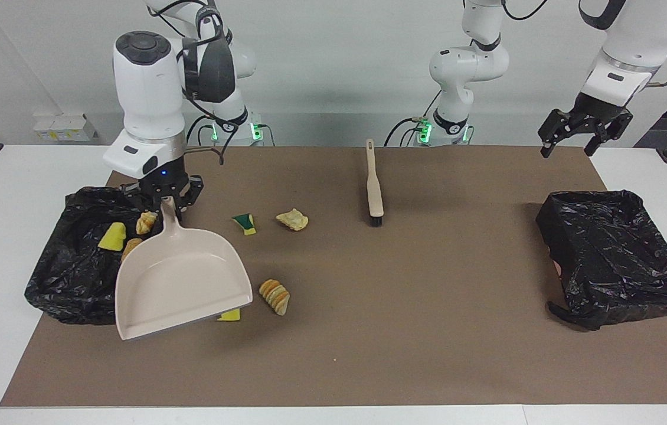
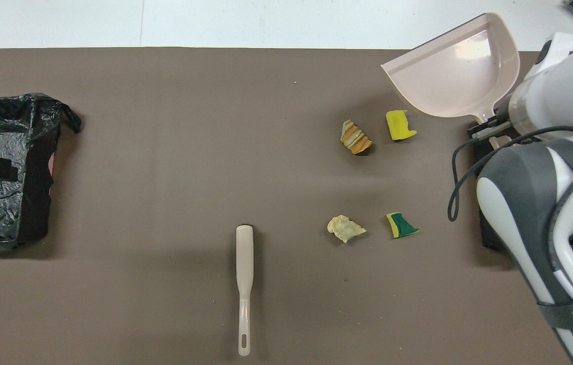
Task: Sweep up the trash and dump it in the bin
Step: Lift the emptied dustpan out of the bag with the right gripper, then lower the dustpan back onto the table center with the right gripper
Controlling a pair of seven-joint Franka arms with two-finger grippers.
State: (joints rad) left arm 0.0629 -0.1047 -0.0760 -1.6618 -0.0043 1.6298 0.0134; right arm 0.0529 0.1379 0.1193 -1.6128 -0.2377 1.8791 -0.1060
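1. My right gripper point(image 1: 163, 198) is pinched on the dustpan point(image 1: 183, 283) handle — left gripper point(image 1: 582, 131) spread, waiting.
2. I'd land the lip flat beside the four loose trash scraps point(image 1: 274, 296) — three sit in the bin point(image 1: 68, 277).

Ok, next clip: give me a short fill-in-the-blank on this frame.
1. The right gripper holds the beige ____ by its handle.
2. The brush lies on the brown mat, held by ____ gripper.
3. Trash pieces loose on the mat number ____.
4. The left gripper hangs with jaws ____.

Missing: dustpan; neither; four; open
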